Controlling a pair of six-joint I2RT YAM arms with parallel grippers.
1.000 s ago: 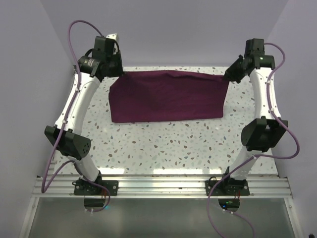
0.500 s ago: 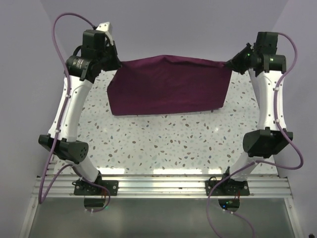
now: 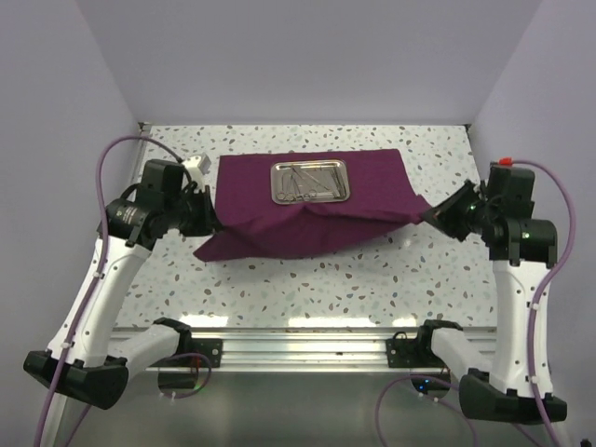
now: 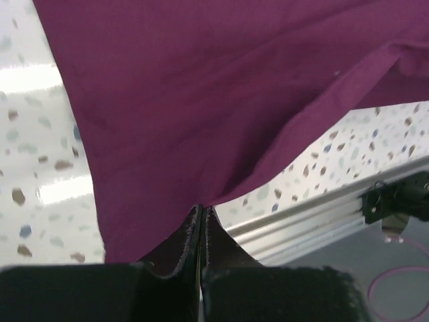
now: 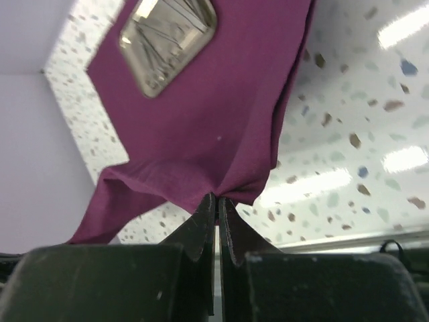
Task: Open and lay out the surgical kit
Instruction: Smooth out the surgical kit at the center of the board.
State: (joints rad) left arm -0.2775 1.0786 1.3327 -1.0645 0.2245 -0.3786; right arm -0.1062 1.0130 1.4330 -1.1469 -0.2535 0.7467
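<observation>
The maroon cloth wrap [image 3: 307, 209] lies spread over the middle of the table, its near flap pulled toward the front. A shiny steel tray [image 3: 310, 181] with thin silver instruments [image 3: 303, 182] sits uncovered on the cloth's far half; it also shows in the right wrist view [image 5: 167, 39]. My left gripper [image 3: 210, 222] is shut on the cloth's near left corner [image 4: 201, 201]. My right gripper [image 3: 430, 214] is shut on the near right corner [image 5: 218, 191]. Both corners are held well above the table.
The speckled tabletop [image 3: 326, 279] is bounded by lilac walls at the back and sides. An aluminium rail [image 3: 307, 349] runs along the near edge with both arm bases.
Both grippers have swung the cloth flap from the back, up and over, toward the front. The steel tray with instruments, hidden before, is now uncovered.
</observation>
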